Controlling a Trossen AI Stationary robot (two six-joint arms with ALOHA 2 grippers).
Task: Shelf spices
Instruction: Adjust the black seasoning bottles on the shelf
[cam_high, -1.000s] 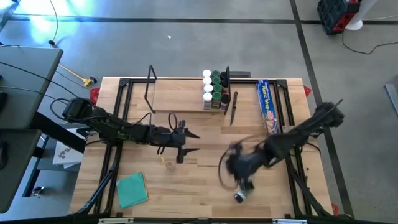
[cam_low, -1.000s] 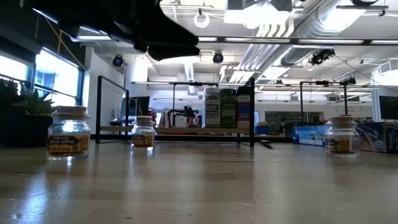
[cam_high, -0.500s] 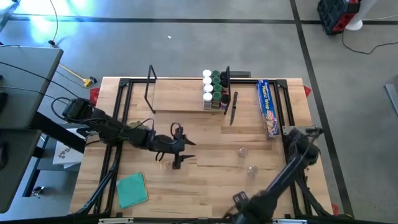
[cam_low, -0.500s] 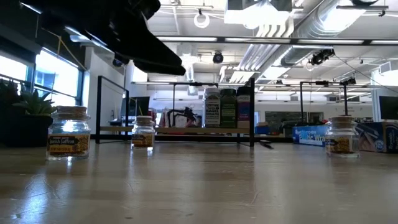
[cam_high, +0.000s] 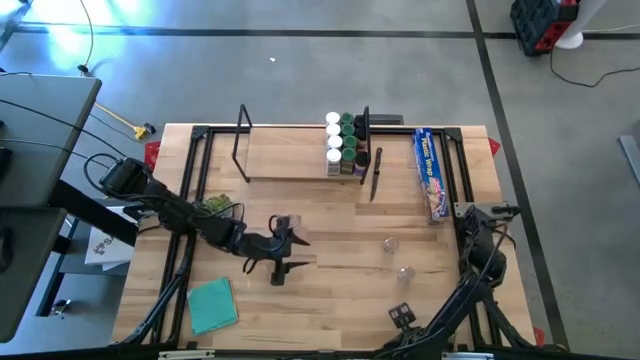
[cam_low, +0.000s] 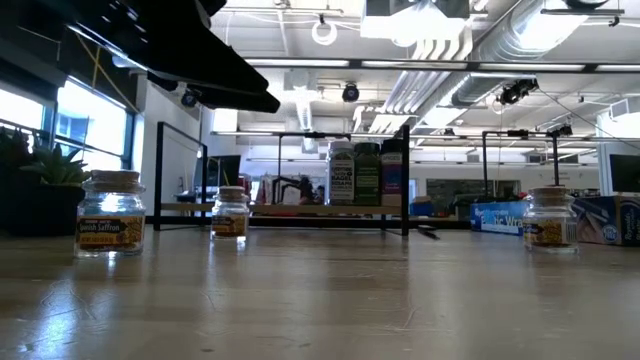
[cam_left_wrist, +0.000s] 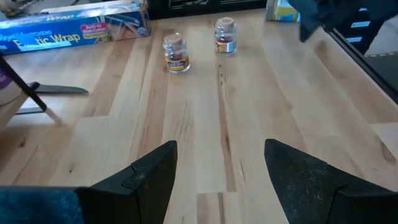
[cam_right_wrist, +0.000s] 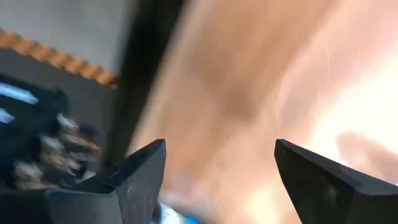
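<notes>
We see two small clear cork-topped spice jars standing loose mid-table, at three o'clock from our spread, empty left gripper; the spread, empty right gripper is nearer.

Right claw fingers spread over blurred tabletop.

Bright overhead lights, glare on table; right wrist view motion-blurred.
</notes>
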